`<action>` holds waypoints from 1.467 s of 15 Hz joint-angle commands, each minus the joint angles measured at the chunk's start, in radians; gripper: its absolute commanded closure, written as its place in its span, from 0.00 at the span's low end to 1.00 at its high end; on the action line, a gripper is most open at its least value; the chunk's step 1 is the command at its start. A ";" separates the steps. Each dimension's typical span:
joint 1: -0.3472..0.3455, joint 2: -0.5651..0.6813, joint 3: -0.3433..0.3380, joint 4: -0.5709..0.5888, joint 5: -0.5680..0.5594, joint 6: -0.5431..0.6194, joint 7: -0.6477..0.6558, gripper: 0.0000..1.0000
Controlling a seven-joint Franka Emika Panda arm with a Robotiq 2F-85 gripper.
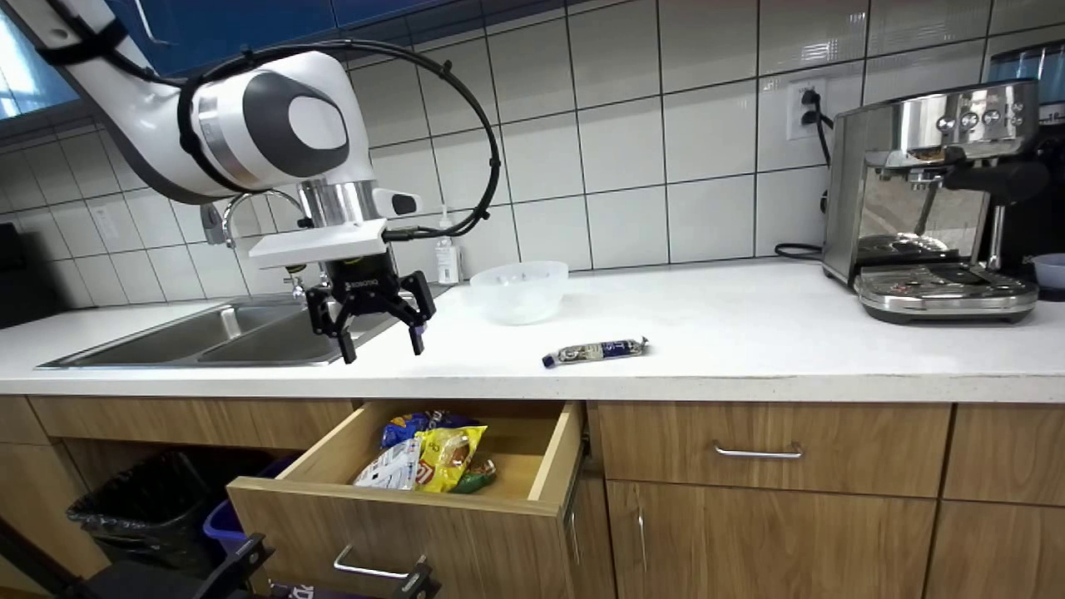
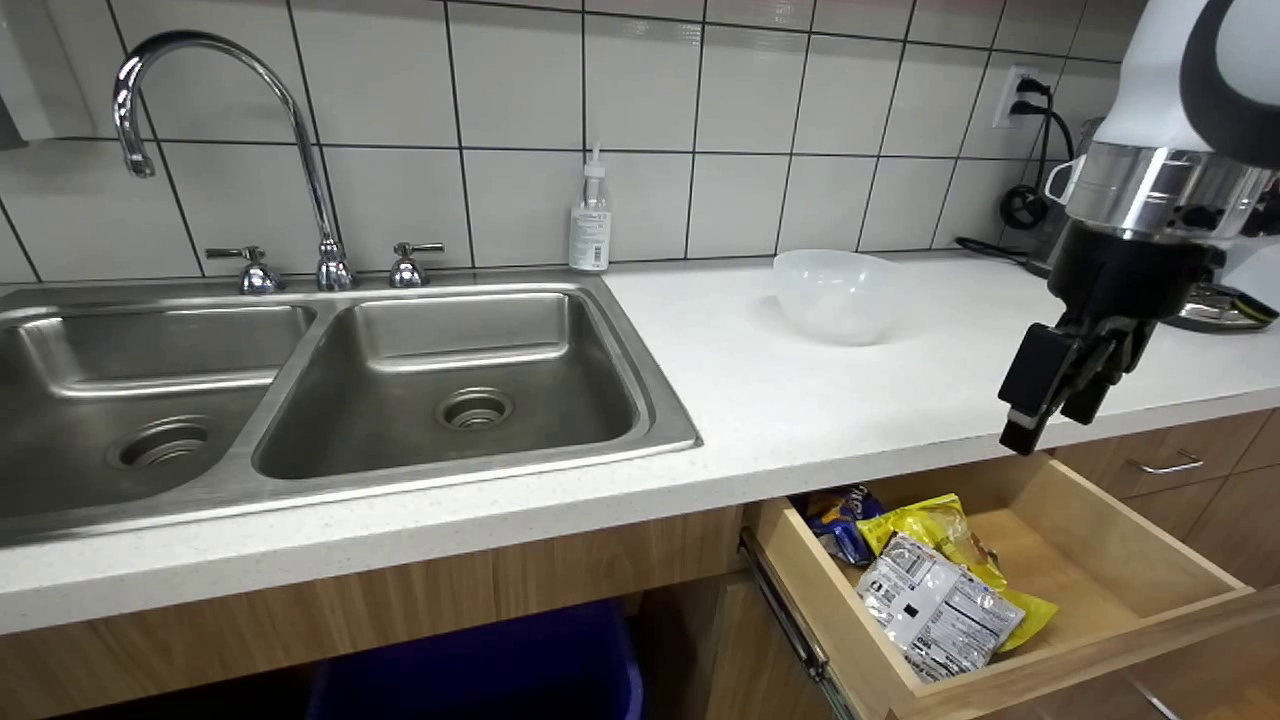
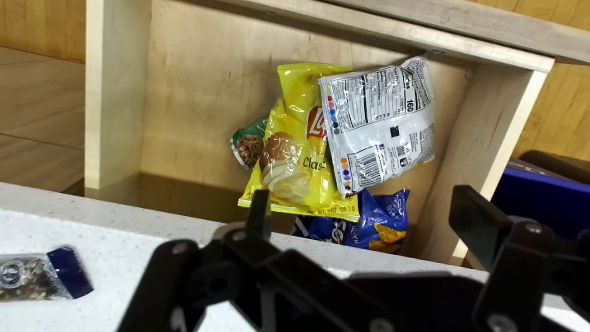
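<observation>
Yellow chip bag [image 3: 292,157] sits kinda tilted in the drawer [image 3: 198,78], probably because it overlaps the blue bag [image 3: 382,219], with the empty end effector [image 1: 383,351] spread wide above.

yellow bag [image 3: 295,152]: "lay", "clas" | white bag [image 3: 382,127]: "160" | gripper [image 1: 383,349]: "robotiq"

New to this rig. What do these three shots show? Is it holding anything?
It's one robot arm ending in black fingers. Two pictures come from cameras outside it; the third is from its wrist, looking down into an open drawer. On the countertop are a wrapped snack bar, a translucent bowl and an espresso machine. In the drawer lie a yellow Lay's bag, a white snack bag, a blue bag and a green packet. The fingers are spread apart and hold nothing.
</observation>
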 commanded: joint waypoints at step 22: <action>-0.029 -0.134 -0.057 -0.145 -0.069 -0.038 0.045 0.00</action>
